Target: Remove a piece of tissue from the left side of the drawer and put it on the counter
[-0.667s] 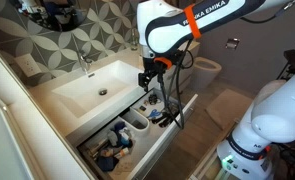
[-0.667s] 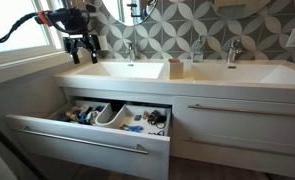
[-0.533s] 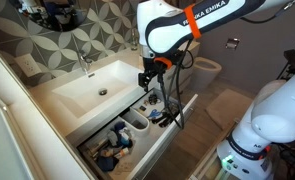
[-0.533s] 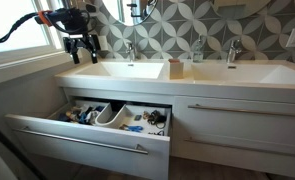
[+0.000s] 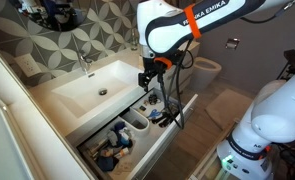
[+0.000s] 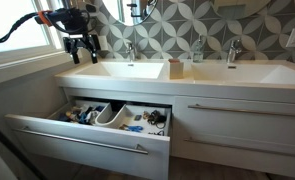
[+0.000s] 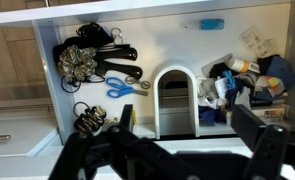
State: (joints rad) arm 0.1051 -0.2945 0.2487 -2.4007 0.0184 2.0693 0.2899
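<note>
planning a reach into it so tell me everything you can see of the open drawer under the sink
The drawer is white, smooth-looking, and pulled well out below the counter under a sink basin. Its flat front carries a long metal bar handle. In the wrist view a white arched divider stands mid-drawer. On one side lie dark hair ties and blue-handled scissors; on the other side is a heap of mixed clutter. The robot does not touch it.
</note>
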